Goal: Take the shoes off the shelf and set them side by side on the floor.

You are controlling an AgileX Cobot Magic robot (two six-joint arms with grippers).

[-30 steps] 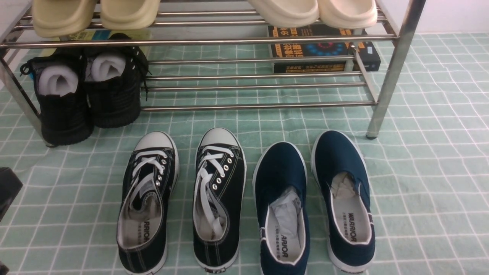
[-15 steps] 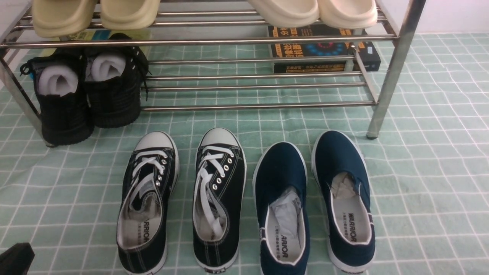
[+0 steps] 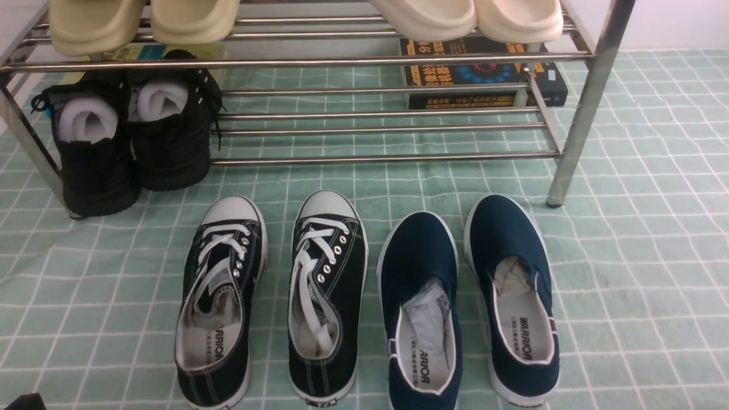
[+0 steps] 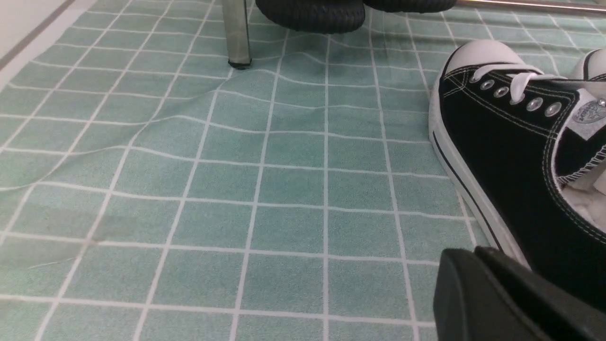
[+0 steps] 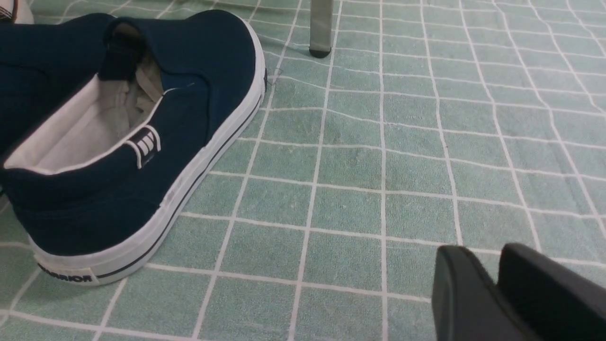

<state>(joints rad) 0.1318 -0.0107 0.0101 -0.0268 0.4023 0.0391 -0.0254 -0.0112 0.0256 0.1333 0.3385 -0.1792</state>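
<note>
Pair of black low-top canvas sneakers with white laces and toe caps (image 3: 270, 299) lies side by side on the mint-green gridded cloth floor (image 3: 626, 273), just in front of the chrome tube shelf (image 3: 387, 156), toes toward the shelf, long axes parallel. Left gripper (image 4: 502, 303) is nearer, beside the left sneaker's heel; jaws closed, holding nothing. Right gripper (image 5: 497, 293) sits beyond the navy slip-ons (image 3: 467, 302), holding nothing; its opening cannot be judged.

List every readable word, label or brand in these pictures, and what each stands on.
"WARRIOR": insole of the left black sneaker.
"WARRIOR": insoles of both navy slip-ons.
"WARRIOR": heel strip of a navy slip-on.
Box under the shelf: print unreadable.
Sneaker tongue patch: blurred.
</note>
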